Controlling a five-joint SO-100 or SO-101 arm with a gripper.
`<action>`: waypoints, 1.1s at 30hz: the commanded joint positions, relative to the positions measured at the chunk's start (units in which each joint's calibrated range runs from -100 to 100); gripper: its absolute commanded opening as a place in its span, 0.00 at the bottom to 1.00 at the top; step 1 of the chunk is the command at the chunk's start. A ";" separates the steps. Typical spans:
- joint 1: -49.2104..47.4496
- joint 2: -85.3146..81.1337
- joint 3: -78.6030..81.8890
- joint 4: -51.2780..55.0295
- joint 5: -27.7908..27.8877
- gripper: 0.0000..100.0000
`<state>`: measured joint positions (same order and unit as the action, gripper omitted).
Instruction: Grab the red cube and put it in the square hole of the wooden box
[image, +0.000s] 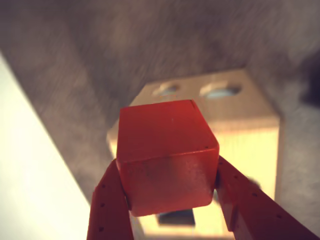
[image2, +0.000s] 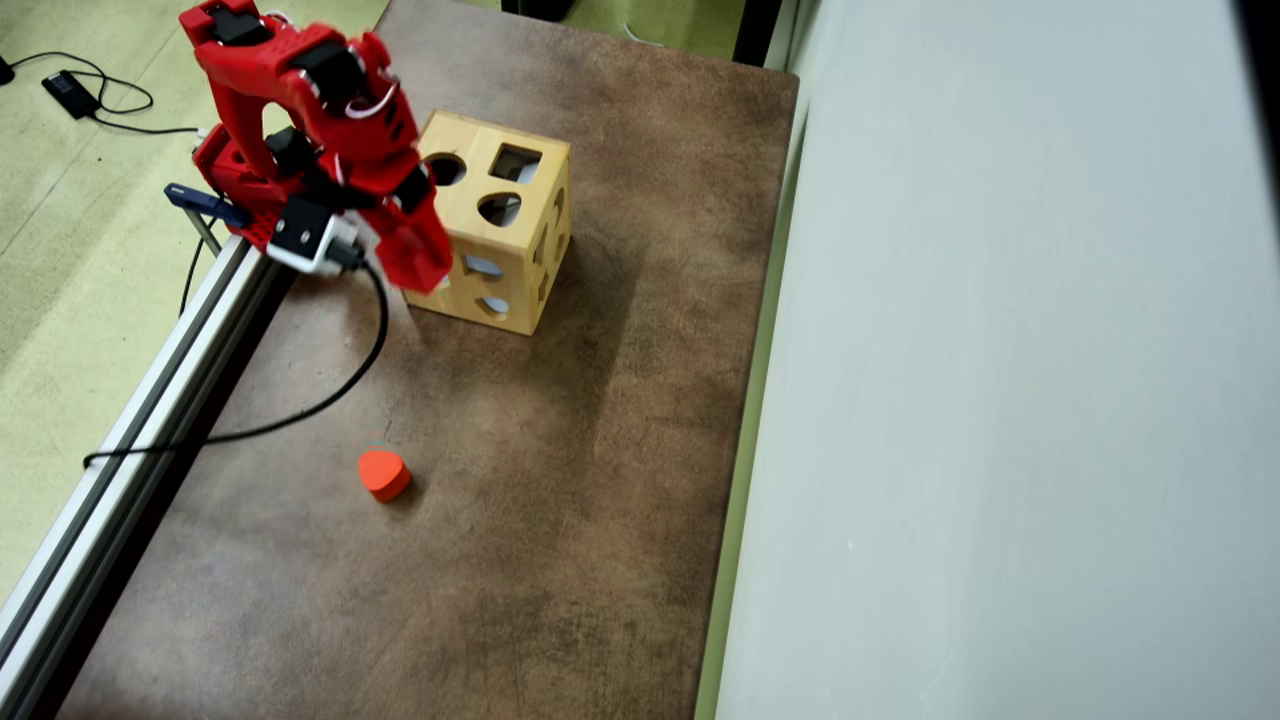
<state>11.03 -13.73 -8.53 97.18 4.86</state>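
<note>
Small solid red cube (image: 167, 155) clamped betw. the red two-finger gripper (image: 170, 192), in front of the large pale wooden box (image: 245, 120) w/ cutouts (picture blurred); brown table (image: 90, 60) behind.

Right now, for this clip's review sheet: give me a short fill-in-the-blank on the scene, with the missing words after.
1. The gripper is shut on the red ____.
2. The orange rounded triangle lies on the ____, away from the box.
3. In the overhead view, the box's top shows a round, a square and a ____-shaped hole.

Missing words: cube; table; rounded-triangle
</note>
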 joint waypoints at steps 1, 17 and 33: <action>-6.95 -3.89 -2.47 0.73 -3.22 0.03; -19.80 1.88 -2.38 -4.49 -10.50 0.03; -23.29 7.66 -1.66 -7.39 -10.11 0.03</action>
<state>-11.82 -5.76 -8.62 91.77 -5.59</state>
